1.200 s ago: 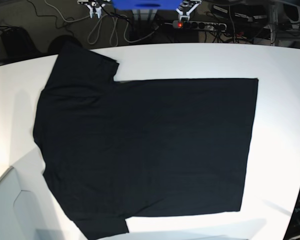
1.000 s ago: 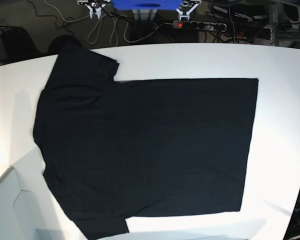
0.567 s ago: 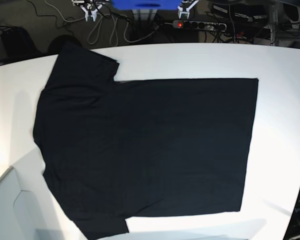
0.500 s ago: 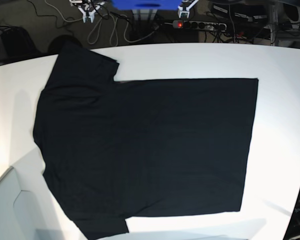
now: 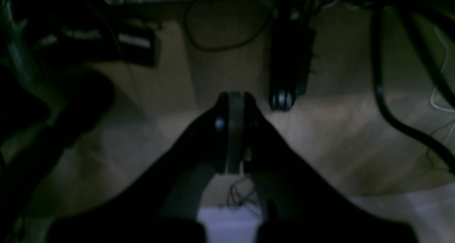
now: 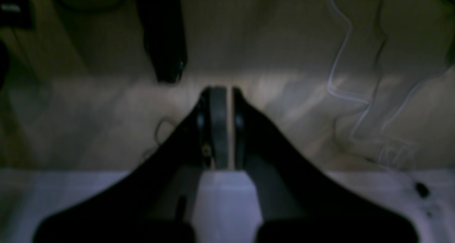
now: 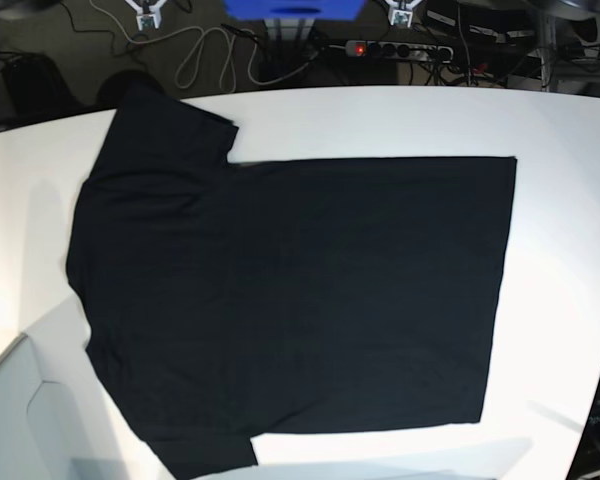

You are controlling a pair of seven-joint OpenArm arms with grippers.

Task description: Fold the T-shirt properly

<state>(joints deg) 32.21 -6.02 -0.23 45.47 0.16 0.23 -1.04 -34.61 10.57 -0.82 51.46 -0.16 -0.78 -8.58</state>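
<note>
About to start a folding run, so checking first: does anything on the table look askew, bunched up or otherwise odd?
Nothing stands out. The T-shirt lies spread flat on the white table, plain black side up, unfolded, its sleeves laid out. Both grippers are shut and off the cloth, at the table's far edge.

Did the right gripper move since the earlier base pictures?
Yes. The right gripper shifted leftward and toward the top edge of the base view, away from the blue block; the T-shirt stays put.

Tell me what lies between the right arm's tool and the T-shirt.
In the base view, the right tool sits at the top edge; between it and the T-shirt lie dark floor, looping grey cables and a strip of bare white table.
</note>
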